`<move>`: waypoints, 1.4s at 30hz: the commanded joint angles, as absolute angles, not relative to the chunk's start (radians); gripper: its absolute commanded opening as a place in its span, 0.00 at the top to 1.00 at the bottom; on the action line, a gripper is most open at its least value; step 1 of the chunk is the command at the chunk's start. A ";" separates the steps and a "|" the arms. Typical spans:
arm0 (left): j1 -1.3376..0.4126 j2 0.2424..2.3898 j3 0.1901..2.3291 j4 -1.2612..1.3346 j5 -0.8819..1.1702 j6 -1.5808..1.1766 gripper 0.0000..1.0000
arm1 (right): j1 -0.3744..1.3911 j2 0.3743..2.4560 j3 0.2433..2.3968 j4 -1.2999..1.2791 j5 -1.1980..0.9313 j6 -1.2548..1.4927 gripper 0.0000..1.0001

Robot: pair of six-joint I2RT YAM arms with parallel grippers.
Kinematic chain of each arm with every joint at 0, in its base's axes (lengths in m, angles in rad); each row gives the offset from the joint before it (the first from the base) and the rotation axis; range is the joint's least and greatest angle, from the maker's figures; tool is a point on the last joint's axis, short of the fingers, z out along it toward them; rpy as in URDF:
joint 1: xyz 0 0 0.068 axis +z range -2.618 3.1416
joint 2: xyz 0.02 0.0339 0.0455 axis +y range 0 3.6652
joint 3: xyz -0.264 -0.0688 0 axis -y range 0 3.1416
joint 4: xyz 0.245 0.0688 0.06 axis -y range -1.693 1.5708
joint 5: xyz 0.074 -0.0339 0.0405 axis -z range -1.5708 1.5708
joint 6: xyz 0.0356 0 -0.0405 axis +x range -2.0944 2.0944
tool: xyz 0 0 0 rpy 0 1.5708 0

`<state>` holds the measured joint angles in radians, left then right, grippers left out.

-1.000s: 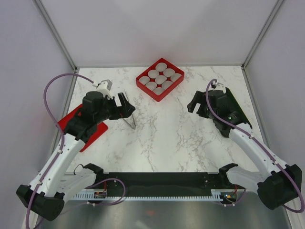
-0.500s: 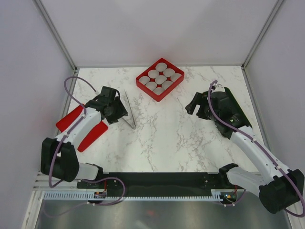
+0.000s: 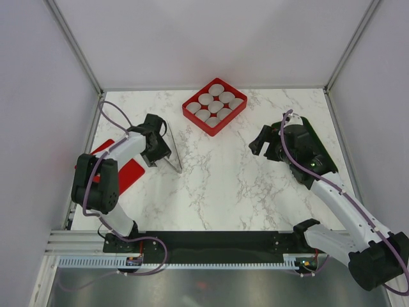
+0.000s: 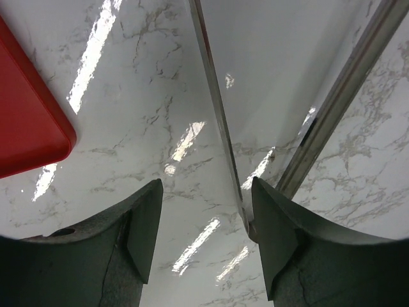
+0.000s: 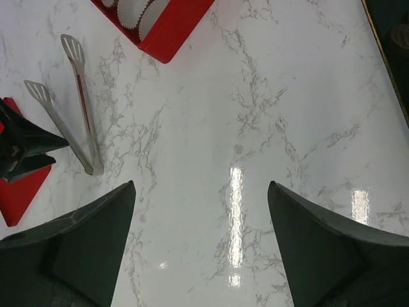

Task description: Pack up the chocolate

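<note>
L fingers (image 4: 144, 236) gape wide, low over tweezers (image 4: 214, 109) on worktop (image 4: 128, 128); best centre both legs betw them before closing gently near the hinge. R fingers (image 5: 77, 243) wide, empty. Chocolate visible in dark tray on the right.

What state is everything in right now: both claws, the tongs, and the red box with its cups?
Left gripper: open, low over the table, one tong arm between its fingers.
Right gripper: open, empty, above bare table.
Tongs: lying flat, arms spread.
Red box: uncovered, holding nine cups.
Cups: upright, look empty.
</note>
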<state>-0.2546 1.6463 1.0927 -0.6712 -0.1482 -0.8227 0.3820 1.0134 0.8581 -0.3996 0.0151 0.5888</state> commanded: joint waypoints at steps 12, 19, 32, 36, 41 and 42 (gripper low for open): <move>-0.270 1.712 1.101 -0.568 -0.101 -0.793 0.50 | 0.380 0.959 0.838 -0.373 0.011 0.575 0.08; -0.351 1.703 1.063 -0.568 -0.081 -0.784 0.68 | 0.382 0.925 0.821 -0.397 0.008 0.586 0.09; -0.619 1.640 1.000 -0.555 -0.029 -0.905 0.79 | 0.380 0.839 0.810 -0.468 0.005 0.611 0.10; -0.713 1.635 1.011 -0.557 -0.005 -0.975 0.79 | 0.380 0.808 0.801 -0.492 0.006 0.611 0.10; -0.811 1.623 1.014 -0.555 0.017 -1.055 0.78 | 0.380 0.773 0.785 -0.517 0.005 0.607 0.10; -0.824 1.621 1.014 -0.557 0.020 -1.064 0.78 | 0.382 0.770 0.779 -0.518 0.005 0.606 0.10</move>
